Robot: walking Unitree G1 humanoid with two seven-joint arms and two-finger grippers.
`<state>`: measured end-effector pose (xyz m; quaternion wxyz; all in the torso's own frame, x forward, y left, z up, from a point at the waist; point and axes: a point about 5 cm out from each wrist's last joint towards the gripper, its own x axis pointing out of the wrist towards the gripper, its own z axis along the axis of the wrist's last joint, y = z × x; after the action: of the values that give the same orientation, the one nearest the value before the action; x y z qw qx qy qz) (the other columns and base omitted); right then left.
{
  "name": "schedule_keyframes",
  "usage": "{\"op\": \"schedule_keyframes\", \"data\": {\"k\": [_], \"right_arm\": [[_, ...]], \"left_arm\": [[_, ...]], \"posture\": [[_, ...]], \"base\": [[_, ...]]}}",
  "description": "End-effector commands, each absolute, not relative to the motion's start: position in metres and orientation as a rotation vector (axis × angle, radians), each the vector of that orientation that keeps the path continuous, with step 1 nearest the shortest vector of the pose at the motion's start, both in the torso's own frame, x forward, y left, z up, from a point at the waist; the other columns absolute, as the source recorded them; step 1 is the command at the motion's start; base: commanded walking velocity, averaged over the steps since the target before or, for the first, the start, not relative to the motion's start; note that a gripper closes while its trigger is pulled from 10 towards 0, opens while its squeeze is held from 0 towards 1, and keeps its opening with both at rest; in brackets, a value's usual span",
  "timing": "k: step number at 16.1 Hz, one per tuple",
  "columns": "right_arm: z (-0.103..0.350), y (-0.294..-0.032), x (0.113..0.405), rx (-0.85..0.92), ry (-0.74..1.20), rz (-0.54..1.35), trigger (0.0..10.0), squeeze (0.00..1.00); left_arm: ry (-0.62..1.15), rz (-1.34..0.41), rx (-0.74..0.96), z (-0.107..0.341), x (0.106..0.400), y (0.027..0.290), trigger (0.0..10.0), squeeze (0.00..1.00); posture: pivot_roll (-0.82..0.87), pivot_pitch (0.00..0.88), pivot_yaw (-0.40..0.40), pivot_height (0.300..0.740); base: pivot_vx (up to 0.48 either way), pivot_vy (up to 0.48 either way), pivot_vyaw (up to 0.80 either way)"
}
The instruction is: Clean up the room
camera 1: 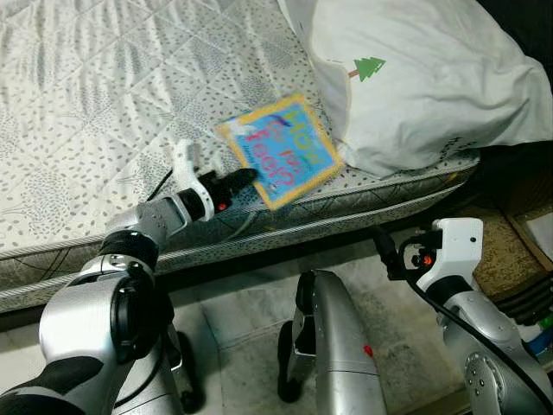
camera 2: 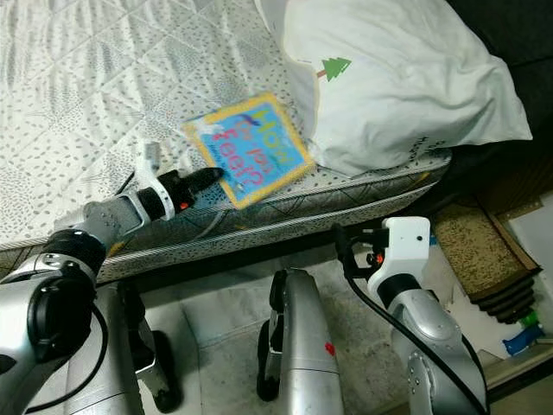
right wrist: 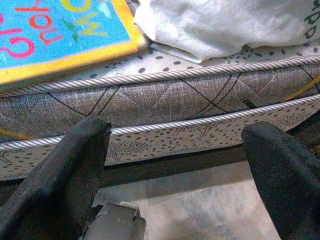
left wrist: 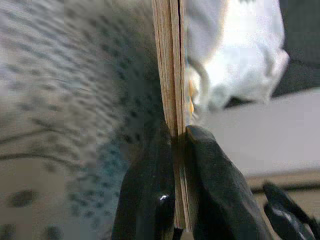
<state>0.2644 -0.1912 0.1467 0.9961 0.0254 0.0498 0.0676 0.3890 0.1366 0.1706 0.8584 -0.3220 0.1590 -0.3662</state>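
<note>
1 blue, yellow-bordered cardboard book pinched by left gripper beside 1 white pillow; right gripper, fingers spread.

The book has a smooth, slightly glossy printed cover in blue with a yellow border; edge-on in the left wrist view its stacked pages look like thick, matt board, though the blur makes that uncertain. The left gripper, in smooth black plastic with a faint sheen, has its jaws clamped on the book's edge. The mattress is quilted cloth, matt, with twisted cord piping along a grey woven side panel. The pillow is soft, creased white fabric. The floor looks like polished pale stone tile. The arms are brushed silver metal.
</note>
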Motion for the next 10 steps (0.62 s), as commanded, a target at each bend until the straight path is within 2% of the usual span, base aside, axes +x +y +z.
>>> {"op": "schedule_keyframes", "data": {"k": [1, 10], "right_arm": [[0.140, -0.194, 0.261, 0.047, 0.124, 0.121, 10.0, 0.00], [0.140, -0.194, 0.264, 0.046, 0.121, 0.123, 10.0, 0.00]], "left_arm": [[0.343, -0.831, -0.661, 0.172, 0.387, 0.131, 0.0, 0.00], [0.396, -0.753, -0.654, 0.151, 0.375, 0.166, 0.0, 0.00]], "posture": [[-0.26, 0.311, -0.147, 0.533], [-0.25, 0.313, -0.156, 0.533]], "base": [[0.000, 0.000, 0.00], [0.000, 0.000, 0.00]]}}
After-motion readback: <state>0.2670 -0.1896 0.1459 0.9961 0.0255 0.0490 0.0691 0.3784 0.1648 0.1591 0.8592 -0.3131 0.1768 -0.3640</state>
